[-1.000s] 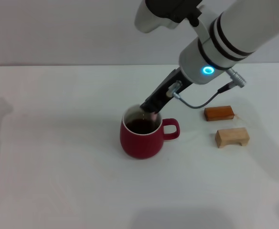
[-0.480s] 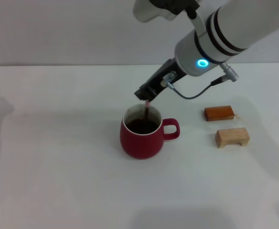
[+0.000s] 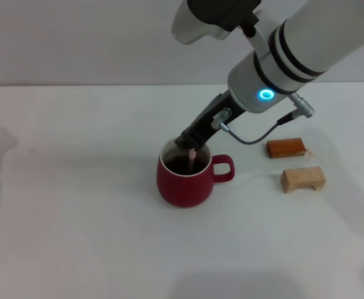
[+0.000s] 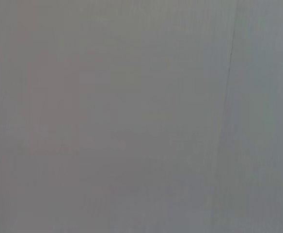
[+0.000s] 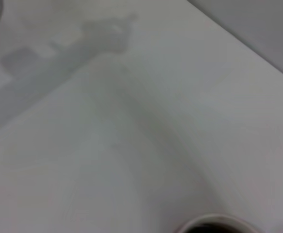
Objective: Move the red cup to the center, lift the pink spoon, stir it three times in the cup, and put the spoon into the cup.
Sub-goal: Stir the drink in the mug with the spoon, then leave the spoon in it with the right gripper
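The red cup (image 3: 183, 177) stands on the white table near the middle, its handle to the right and dark liquid inside. Its rim also shows at the edge of the right wrist view (image 5: 212, 225). My right gripper (image 3: 190, 141) is just above the cup's mouth, shut on the pink spoon (image 3: 191, 157). The spoon hangs upright with its pink handle showing and its lower end down in the cup. The left gripper is out of view; its wrist view shows only a blank grey surface.
Two small wooden blocks lie right of the cup: a reddish-brown one (image 3: 286, 147) and a pale one (image 3: 303, 179). A grey cable (image 3: 257, 136) loops under the right wrist. The table's far edge meets a grey wall.
The right gripper rose from the cup half a second ago, then dropped back to the rim with the spoon. The cup has stayed put.
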You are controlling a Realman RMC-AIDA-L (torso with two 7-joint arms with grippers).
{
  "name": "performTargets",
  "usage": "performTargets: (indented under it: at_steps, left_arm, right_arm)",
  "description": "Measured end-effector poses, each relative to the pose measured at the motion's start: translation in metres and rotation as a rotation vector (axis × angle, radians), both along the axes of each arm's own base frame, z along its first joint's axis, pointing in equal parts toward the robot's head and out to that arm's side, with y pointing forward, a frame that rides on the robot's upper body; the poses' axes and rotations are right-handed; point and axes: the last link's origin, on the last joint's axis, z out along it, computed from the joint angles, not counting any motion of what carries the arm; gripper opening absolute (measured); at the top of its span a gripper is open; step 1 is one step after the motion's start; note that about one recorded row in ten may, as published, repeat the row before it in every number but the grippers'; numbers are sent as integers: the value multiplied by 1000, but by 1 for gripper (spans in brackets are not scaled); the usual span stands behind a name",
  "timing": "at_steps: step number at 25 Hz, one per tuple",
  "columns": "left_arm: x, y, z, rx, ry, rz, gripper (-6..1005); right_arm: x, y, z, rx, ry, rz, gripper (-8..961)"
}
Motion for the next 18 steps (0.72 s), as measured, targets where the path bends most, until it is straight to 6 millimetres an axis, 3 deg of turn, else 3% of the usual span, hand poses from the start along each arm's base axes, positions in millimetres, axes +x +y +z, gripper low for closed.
performTargets:
  at_steps: [18]
  left_arm:
    - [2, 2, 1, 1, 1, -6, -2]
  right_arm:
    - [-1, 3, -3, 10, 19, 13, 133]
